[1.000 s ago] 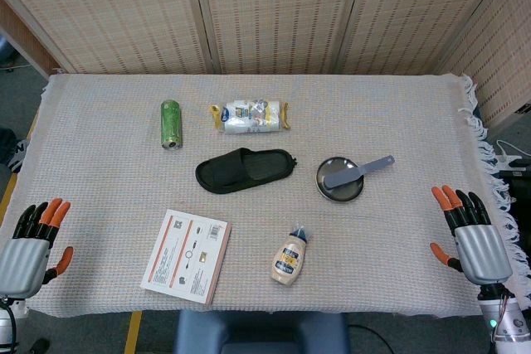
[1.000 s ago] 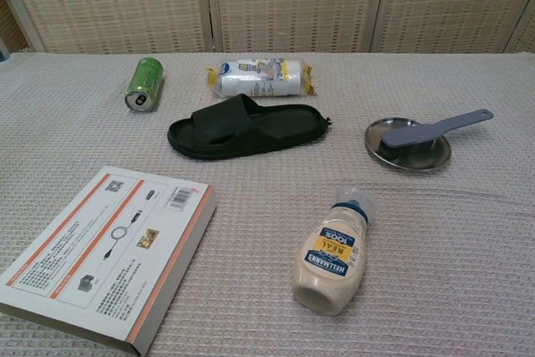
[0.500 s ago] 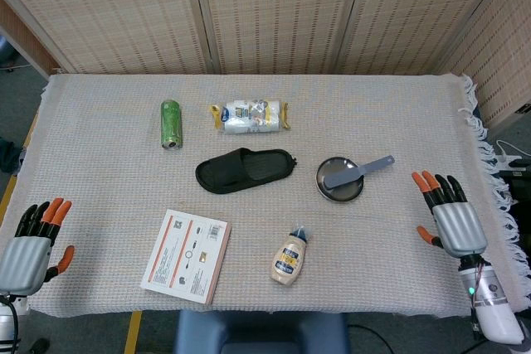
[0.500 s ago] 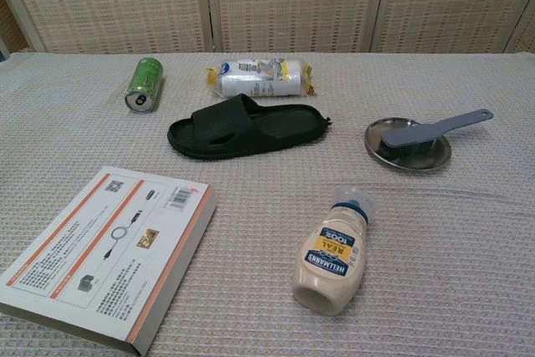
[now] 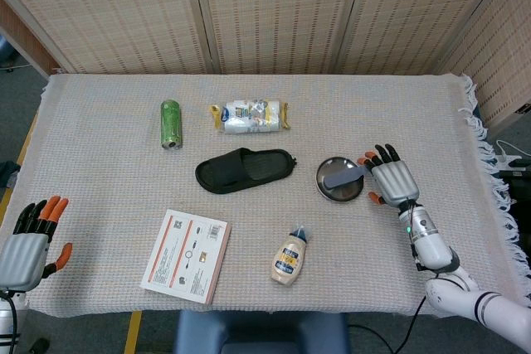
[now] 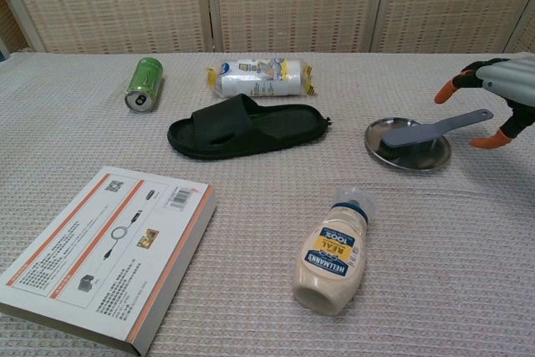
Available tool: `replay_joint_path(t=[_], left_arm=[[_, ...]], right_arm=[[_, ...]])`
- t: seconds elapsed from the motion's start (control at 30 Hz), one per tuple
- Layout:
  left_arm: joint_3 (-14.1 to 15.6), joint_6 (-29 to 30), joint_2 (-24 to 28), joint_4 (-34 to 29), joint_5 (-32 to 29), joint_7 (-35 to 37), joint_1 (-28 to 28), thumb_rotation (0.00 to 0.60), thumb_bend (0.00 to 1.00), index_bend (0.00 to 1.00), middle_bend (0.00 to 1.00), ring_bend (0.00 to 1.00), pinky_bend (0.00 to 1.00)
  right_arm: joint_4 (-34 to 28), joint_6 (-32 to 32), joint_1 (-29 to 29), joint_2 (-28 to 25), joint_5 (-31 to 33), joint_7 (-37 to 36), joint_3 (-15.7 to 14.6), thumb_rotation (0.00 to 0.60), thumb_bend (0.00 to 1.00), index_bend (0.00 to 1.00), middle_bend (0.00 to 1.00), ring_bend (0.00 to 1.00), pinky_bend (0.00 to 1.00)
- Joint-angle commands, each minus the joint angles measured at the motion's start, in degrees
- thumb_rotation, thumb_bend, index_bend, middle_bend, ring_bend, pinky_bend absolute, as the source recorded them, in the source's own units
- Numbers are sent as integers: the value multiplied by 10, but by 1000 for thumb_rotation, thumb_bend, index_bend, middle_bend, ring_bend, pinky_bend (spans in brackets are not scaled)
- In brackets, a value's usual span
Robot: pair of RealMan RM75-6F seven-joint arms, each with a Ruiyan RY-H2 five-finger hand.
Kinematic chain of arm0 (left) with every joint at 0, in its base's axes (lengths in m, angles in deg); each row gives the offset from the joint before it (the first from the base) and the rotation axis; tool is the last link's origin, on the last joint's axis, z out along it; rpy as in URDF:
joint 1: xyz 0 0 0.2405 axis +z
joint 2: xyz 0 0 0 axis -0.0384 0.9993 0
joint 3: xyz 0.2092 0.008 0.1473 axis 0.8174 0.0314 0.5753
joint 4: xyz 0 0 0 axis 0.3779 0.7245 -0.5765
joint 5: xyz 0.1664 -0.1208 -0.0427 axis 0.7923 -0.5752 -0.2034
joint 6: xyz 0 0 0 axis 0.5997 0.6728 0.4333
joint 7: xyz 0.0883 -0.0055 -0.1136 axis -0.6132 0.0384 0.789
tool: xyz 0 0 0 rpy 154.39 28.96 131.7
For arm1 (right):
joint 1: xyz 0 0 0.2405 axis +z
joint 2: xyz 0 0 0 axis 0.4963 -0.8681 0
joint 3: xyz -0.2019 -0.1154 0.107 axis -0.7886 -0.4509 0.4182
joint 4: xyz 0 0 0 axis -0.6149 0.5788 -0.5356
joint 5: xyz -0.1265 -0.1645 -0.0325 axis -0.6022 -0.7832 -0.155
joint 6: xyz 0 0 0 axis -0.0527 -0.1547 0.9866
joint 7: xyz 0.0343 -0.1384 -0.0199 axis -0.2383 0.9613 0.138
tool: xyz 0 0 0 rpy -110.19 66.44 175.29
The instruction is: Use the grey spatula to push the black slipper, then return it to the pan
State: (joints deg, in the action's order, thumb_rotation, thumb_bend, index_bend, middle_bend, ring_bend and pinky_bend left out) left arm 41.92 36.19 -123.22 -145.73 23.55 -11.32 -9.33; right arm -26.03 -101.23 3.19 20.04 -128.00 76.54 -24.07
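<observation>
The grey spatula point(image 6: 430, 130) lies with its blade in the small round pan point(image 6: 435, 156), its handle sticking out to the right; the head view shows its blade point(image 5: 340, 177) in the pan point(image 5: 332, 192). My right hand point(image 5: 392, 180) hovers over the handle end with fingers spread, holding nothing; it enters the chest view point(image 6: 496, 89) at the right edge. The black slipper point(image 5: 245, 170) lies left of the pan, also plain in the chest view point(image 6: 244, 127). My left hand point(image 5: 31, 240) rests open off the table's near left corner.
A green can point(image 5: 170, 123) and a white snack packet point(image 5: 248, 116) lie behind the slipper. A flat box point(image 5: 186, 254) and a mayonnaise bottle point(image 5: 289, 258) lie near the front edge. Woven screens close off the back.
My right hand has moved from the near right table edge forward and left, and now hovers over the spatula handle. The left hand and all objects stay put.
</observation>
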Motion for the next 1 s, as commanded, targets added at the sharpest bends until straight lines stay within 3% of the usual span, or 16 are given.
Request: replay_joint_path(t=[0.03,0.37,0.67,1.0], left_arm=[[-1,-3,2,-1,-5,2,1,600,420,0,0,0,62],[-2,-14,5,-2,-15,4,-2,600,420,0,0,0,61],[-3,-18,8,-1,-20,12,-3,600,422,0,0,0,62],[-4,-21,9,-1,-25,13,-4,600,423,0,0,0,62]], right_arm=[[45,23,24,36,9,-18,1,600,163,253,189,0,0],[114,42,59,87,6,-52,-3,600,165,254,193,0,0],[144,41,75,115,14,-56,-1,600,220,376,268,50,0],[168,41,82,128,23,-54,-2,600,234,388,279,70,7]])
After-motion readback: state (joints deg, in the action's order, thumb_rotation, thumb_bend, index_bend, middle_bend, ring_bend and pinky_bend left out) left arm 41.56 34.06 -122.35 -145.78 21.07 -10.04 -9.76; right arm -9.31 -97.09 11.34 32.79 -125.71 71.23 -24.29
